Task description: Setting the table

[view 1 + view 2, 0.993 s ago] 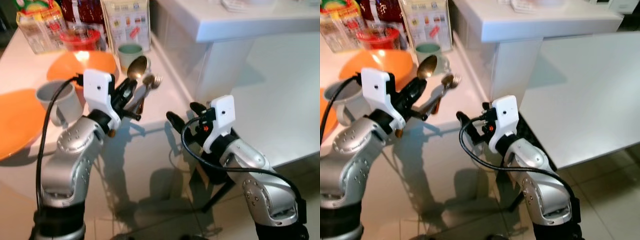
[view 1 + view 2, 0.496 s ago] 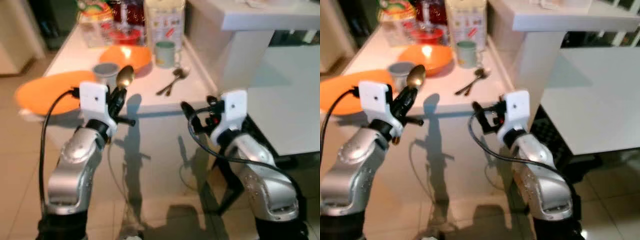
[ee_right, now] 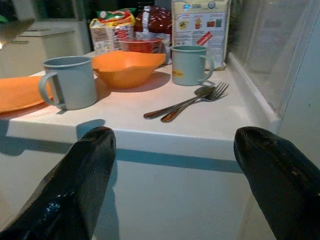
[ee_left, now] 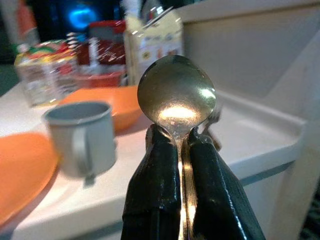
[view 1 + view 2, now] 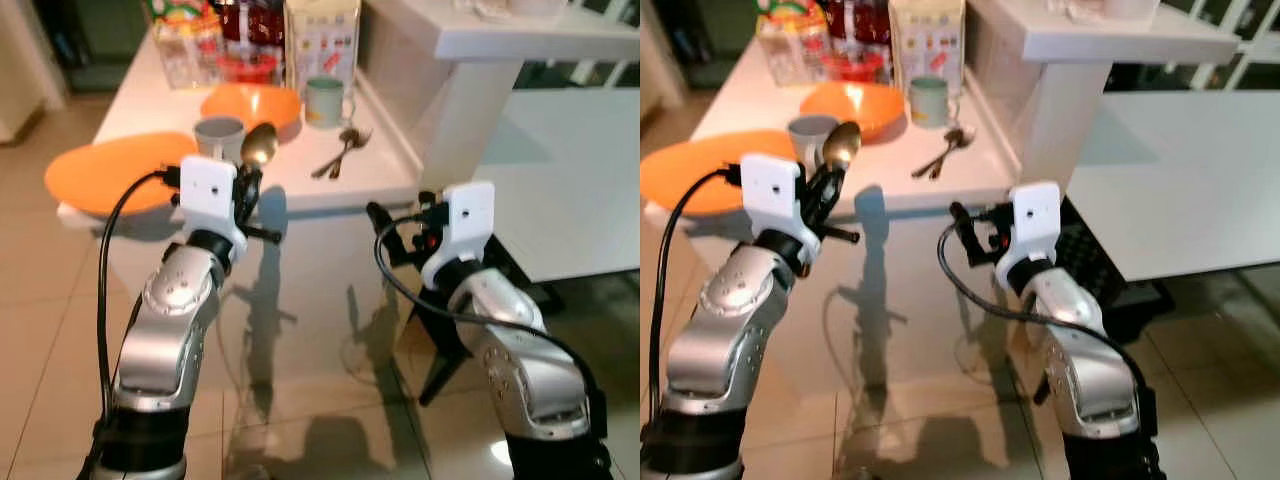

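left gripper (image 4: 181, 150): black fingers pinched tight on the handle of a shiny metal spoon (image 4: 176, 95), rounded bowl sticking up past the tips, held in the air just off the bench's near edge

right gripper (image 3: 175, 165): fingers spread wide apart, nothing between them, hovering in front of the bench's near edge, toward the right corner

bench (image 5: 300, 185): smooth white top, glossy, with a low raised lip along the right edge

cutlery on bench: another spoon and a fork (image 3: 187, 102), polished metal, lying crossed close to the right edge

mugs: grey mug (image 3: 70, 82), matte with a loop handle, near the front edge; pale green mug (image 3: 190, 65) further back

orange stuff: flat round plate (image 5: 115, 175) at the near left corner, slightly overhanging; shallow bowl (image 3: 127, 67) between the two mugs

back edge: printed carton (image 3: 200, 25), red container (image 3: 142, 45), clear packets (image 3: 110, 30)

room: glossy beige floor tiles (image 5: 310, 350) with reflections, a big white table (image 5: 570, 160) to the right
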You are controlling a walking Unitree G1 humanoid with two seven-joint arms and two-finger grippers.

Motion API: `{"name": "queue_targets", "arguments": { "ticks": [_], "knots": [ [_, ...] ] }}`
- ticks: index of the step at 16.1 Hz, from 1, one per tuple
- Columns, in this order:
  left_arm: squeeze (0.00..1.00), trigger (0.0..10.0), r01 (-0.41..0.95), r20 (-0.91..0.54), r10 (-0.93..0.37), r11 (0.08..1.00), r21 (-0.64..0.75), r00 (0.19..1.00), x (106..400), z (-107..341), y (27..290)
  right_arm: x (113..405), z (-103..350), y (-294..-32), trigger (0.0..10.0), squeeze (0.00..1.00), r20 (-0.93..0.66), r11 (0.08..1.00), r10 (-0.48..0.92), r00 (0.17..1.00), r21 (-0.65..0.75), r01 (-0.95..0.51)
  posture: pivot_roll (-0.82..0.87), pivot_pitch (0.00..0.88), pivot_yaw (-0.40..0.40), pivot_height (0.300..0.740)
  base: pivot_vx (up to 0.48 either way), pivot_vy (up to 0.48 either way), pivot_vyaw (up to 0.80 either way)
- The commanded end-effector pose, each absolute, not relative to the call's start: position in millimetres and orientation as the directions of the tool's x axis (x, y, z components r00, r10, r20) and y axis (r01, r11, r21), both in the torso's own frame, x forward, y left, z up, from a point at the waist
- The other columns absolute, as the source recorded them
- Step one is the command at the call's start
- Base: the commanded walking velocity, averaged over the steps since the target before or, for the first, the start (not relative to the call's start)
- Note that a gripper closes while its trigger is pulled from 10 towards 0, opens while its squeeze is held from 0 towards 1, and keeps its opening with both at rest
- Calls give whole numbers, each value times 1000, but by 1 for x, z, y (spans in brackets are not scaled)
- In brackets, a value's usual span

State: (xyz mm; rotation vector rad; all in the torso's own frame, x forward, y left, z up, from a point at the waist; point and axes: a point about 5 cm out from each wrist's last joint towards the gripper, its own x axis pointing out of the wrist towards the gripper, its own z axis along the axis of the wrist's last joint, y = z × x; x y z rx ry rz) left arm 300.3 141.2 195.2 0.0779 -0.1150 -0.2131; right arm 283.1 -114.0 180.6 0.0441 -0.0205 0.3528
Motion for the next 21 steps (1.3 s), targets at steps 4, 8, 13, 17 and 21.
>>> {"name": "queue_targets", "arguments": {
  "ticks": [4, 8, 13, 17, 21],
  "knots": [
    [0, 10000, 196, 110, -208, 974, 114, 972, 302, 194, 136, 292, 177, -128, 10000, 0, 14, 973, 230, 973, -10, -229, 18, 0, -14, 740, 0, -374, 397],
    [0, 10000, 183, 112, -199, 974, 132, 974, 307, 194, 135, 296, 178, -132, 10000, 0, 25, 982, 184, 983, -50, -183, 15, 0, -16, 740, 0, -378, 0],
    [0, 10000, 189, 112, -204, 973, 136, 973, 307, 192, 132, 295, 178, -132, 10000, 0, 37, 981, 188, 981, -57, -186, 9, 0, -7, 740, 0, -377, 443],
    [0, 10000, 196, 112, -213, 970, 141, 971, 309, 192, 127, 296, 176, -138, 10000, 0, 30, 986, 158, 987, -61, -156, 11, 0, -5, 740, 0, -375, 519],
    [0, 10000, 183, 108, -198, 974, 130, 974, 311, 192, 131, 295, 173, -138, 10000, 0, 20, 989, 140, 990, -39, -139, 2, 0, -4, 740, 0, -377, 0]
  ]
}}
